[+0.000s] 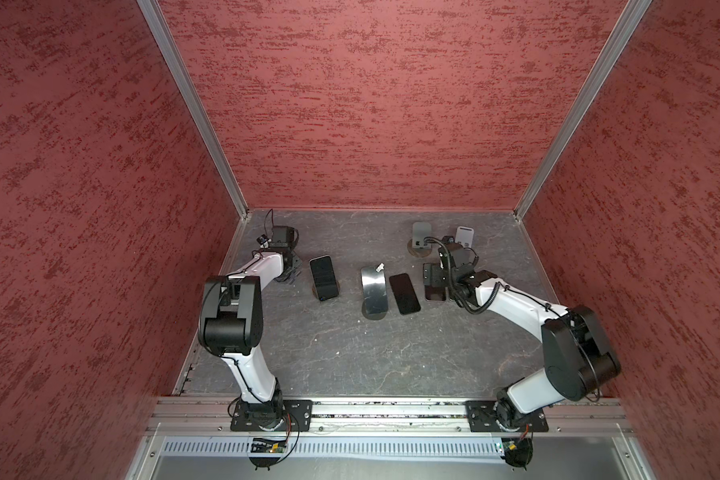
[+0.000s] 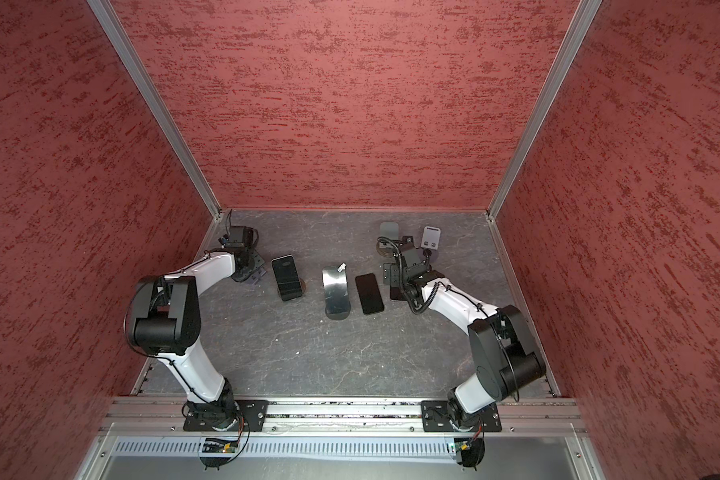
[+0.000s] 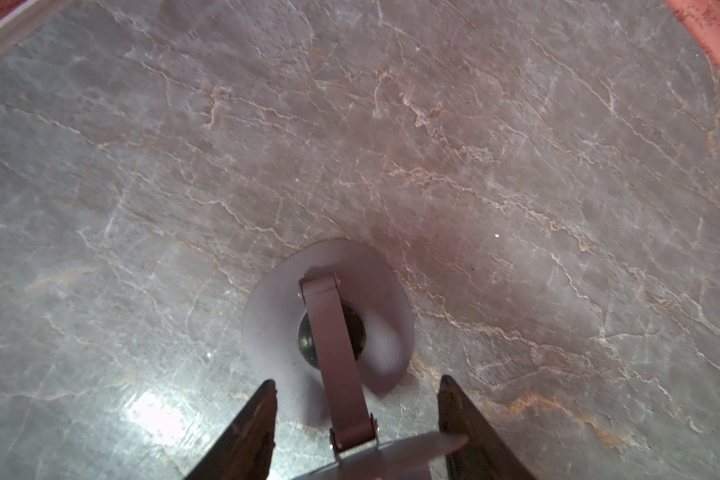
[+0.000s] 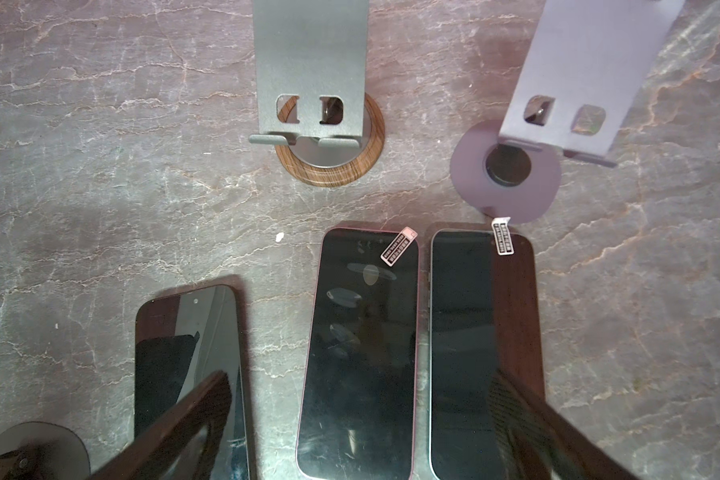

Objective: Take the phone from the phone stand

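Note:
A dark phone (image 1: 324, 277) (image 2: 287, 277) leans face up on a phone stand, and only a sliver of the round base (image 1: 338, 286) shows beside it. My left gripper (image 1: 290, 274) sits just left of it, behind the stand. The left wrist view shows another stand's pale base (image 3: 275, 316), its arm (image 3: 337, 353) and the back plate (image 3: 391, 455). My left gripper (image 3: 356, 380) straddles the plate. One finger (image 3: 458, 419) touches the plate's edge and the other stands clear of it. My right gripper (image 4: 358, 374) (image 1: 433, 276) hangs open over phones lying flat.
A stand (image 1: 374, 291) holding a shiny phone stands mid-table with a flat phone (image 1: 405, 294) beside it. Two more flat phones (image 4: 358, 353) (image 4: 474, 332) lie under the right gripper. Two empty stands (image 4: 312, 83) (image 4: 578, 83) stand at the back right. Red walls close three sides.

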You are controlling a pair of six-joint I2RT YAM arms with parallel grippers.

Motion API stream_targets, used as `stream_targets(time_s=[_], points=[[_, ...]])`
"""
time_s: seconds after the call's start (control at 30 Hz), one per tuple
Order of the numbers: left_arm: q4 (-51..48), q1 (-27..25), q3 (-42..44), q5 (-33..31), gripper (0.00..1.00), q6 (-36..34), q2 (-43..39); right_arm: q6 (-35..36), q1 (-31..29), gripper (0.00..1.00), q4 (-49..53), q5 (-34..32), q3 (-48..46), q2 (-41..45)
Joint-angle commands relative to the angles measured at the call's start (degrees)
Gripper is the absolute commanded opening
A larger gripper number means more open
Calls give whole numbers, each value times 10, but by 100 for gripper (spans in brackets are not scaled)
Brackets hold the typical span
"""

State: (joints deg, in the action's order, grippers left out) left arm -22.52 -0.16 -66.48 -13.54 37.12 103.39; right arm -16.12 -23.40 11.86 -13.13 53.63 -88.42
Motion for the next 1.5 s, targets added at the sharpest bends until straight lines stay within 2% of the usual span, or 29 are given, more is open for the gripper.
stream_targets(time_s=[0.0,0.23,0.47,0.93,1.33,1.47], points=[[6,3,-10,6,65,-5,17,-12,5,99,4,-7,17,-3],[1,3,-9,5,86,-5,16,-18,4,99,4,-10,4,10],[-5,3,-4,-8,100,-16,-18,-21,4,99,8,-9,-3,22],[-15,0,65,-18,100,-26,-158,-18,4,99,12,11,-20,39],[-36,-39,181,-35,100,-33,-329,-20,1,99,20,50,-17,49],[-32,-59,219,-14,100,-27,-399,-14,-6,99,29,65,-9,65]])
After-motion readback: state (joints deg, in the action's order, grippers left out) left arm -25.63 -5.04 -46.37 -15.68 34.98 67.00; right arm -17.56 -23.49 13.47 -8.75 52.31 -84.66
